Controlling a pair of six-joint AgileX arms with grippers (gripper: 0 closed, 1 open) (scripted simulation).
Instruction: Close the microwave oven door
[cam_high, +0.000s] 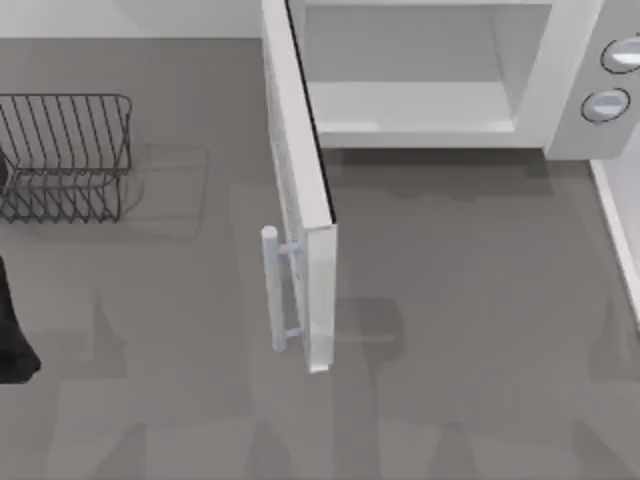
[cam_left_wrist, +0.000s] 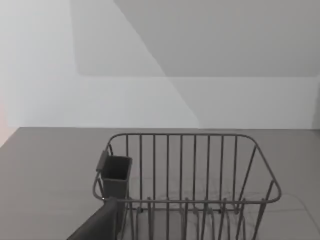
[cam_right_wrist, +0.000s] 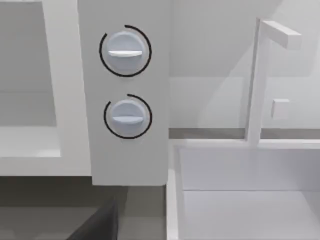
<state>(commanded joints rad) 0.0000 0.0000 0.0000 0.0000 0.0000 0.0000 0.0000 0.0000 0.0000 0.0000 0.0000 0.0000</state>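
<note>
No writing shows on the microwave oven (cam_high: 560, 90), its door (cam_high: 300, 190) swung wide; either gripper's state I cannot tell.

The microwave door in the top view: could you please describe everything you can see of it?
The door is a white rectangular panel with a dark inner edge, swung wide open and jutting out from the left side of the microwave oven toward the front of the table. A pale vertical bar handle sits on two short mounts on its outer face, near the free end. It looks like smooth painted metal or plastic. The pale cavity stands exposed. Neither gripper touches the door.
</note>
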